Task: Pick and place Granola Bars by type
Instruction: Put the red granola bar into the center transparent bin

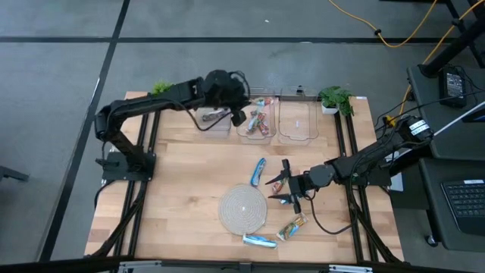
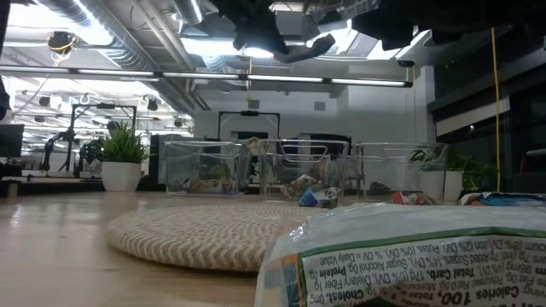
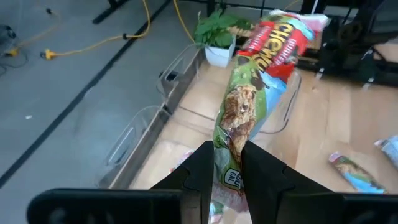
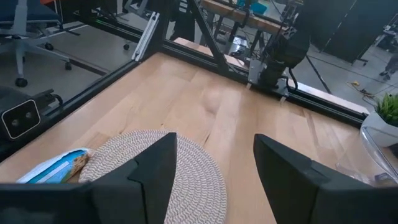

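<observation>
Left gripper (image 3: 225, 177): is clamping its two dark fingers on the lower end of a red-and-green bar (image 3: 245, 106), which is sticking out stiffly ahead of it; in the high view this gripper (image 1: 241, 115) is hovering at the upper middle of the frame, above the row of clear bins (image 1: 297, 121).
Why held there: judging by the position, the bar is being carried to the middle bin (image 1: 256, 123), where similar red and green wrappers are already lying, so like is going with like.
Right gripper (image 1: 286, 187): is standing with its fingers apart and holding nothing, well above the tabletop (image 1: 182, 182) right of centre, just beside the woven mat (image 1: 243, 208); its wrist view is looking across the mat between the two spread fingers.
Loose bars: a blue bar (image 1: 258, 171) is lying just above the mat, another blue bar (image 1: 259, 241) below it, and an orange-green bar (image 1: 292, 227) at the lower right of the mat; all seem to be waiting to be sorted.
Materials: the wrappers are looking like shiny, crinkled foil with flat sealed ends; the mat is a round coil of pale rope, ridged and matte; the bins are clear, rigid, straight-walled plastic; the tabletop is smooth light wood.
</observation>
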`<move>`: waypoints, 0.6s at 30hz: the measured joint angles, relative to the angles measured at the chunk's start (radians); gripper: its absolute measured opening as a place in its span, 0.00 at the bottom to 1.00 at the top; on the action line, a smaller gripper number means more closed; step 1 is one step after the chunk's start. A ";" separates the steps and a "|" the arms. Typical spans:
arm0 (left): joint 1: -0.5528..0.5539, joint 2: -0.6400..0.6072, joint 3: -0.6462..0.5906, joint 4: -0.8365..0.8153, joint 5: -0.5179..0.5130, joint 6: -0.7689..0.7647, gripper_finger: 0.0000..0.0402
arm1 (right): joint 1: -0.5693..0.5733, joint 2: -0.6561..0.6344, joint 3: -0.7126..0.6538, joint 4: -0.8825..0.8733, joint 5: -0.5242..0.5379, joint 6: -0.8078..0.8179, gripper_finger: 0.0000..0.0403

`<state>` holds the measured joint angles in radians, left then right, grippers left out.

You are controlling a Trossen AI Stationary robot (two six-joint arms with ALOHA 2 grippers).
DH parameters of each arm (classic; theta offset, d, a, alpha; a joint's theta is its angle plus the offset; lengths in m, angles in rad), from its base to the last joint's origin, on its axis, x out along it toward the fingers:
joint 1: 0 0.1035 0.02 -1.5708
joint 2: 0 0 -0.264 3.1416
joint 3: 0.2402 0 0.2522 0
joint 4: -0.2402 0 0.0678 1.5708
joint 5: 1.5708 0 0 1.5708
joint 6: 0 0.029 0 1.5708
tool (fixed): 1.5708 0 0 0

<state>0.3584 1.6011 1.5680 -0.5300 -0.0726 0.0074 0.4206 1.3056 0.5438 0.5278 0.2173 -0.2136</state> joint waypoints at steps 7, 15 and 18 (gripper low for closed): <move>0.029 0.119 0.190 -0.188 0.023 -0.011 0.16 | 0.000 0.000 0.000 -0.001 0.000 -0.001 0.54; 0.065 0.259 0.233 -0.204 0.070 0.006 0.16 | 0.000 0.000 0.000 -0.007 0.000 -0.004 0.54; 0.079 0.297 0.233 -0.206 0.093 0.006 0.16 | 0.000 0.000 0.000 -0.013 0.000 -0.004 0.54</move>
<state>0.4377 1.8985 1.8008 -0.7359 0.0208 0.0135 0.4206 1.3056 0.5438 0.5149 0.2173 -0.2180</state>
